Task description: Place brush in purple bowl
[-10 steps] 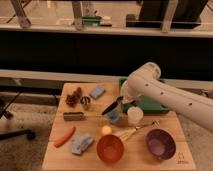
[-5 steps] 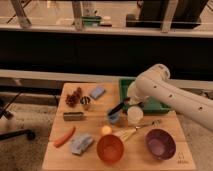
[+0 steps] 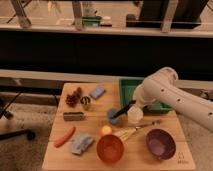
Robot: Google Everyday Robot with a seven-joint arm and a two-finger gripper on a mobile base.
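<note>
wooden table (image 3: 54, 158) in a dim room; gripper (image 3: 131, 105), clenched on the brush (image 3: 120, 114), has drifted closer to the purple bowl (image 3: 160, 144) over the last second, yet hangs up-left of it, well apart; carry seems under way, release over the bowl not yet done.

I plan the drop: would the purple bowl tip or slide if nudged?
The purple bowl looks wide and low, so tipping seems unlikely. On the wooden table it may slide. The end effector is up-left of it, beside the white cup.
</note>
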